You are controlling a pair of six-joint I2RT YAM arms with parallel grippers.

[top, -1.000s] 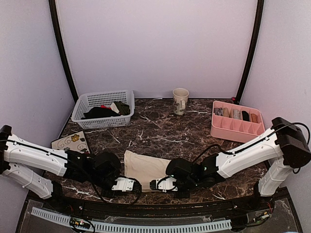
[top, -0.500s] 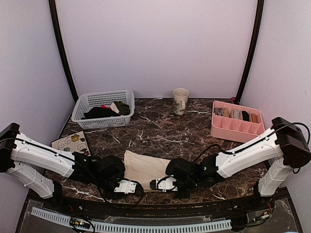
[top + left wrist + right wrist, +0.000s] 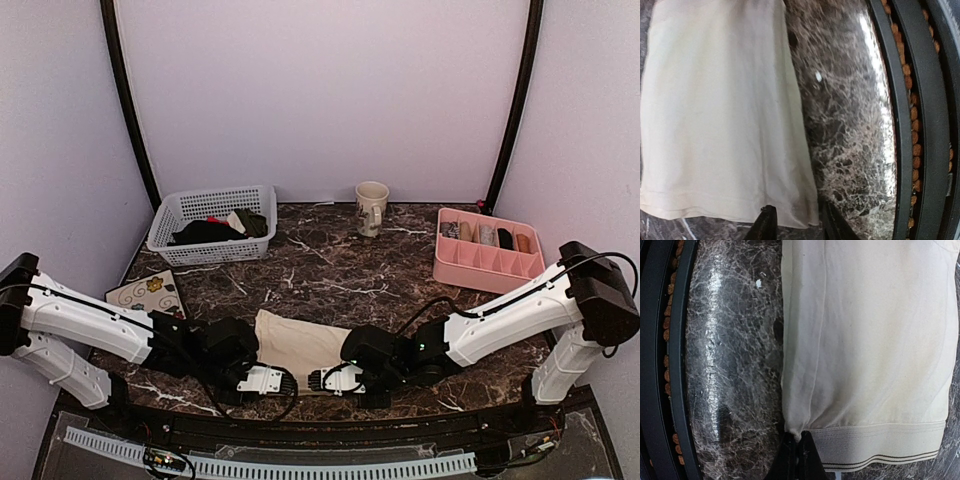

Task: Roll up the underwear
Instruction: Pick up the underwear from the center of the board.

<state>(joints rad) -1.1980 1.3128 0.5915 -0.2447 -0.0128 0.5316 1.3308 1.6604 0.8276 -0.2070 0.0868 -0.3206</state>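
Note:
The cream-beige underwear [image 3: 300, 343] lies flat on the marble near the table's front edge, folded into a strip. My right gripper [image 3: 315, 380] is shut on its near right corner, and the right wrist view shows the underwear [image 3: 870, 340] bunched into the closed right gripper [image 3: 799, 440] beside the striped waistband. My left gripper [image 3: 285, 381] is at the near left corner. In the left wrist view the left gripper [image 3: 796, 220] is open, its two fingers standing apart over the hem corner of the underwear [image 3: 720, 115].
A white basket [image 3: 215, 192] with dark garments stands at the back left, a mug [image 3: 371, 207] at the back middle, and a pink divided organizer [image 3: 487, 272] at the right. A floral tile [image 3: 146, 293] lies at the left. The black front rail [image 3: 910, 100] runs close to both grippers.
My left arm has swung right, bringing its gripper to the cloth's near left corner, with the jaws a little wider. The right gripper has kept its hold in place.

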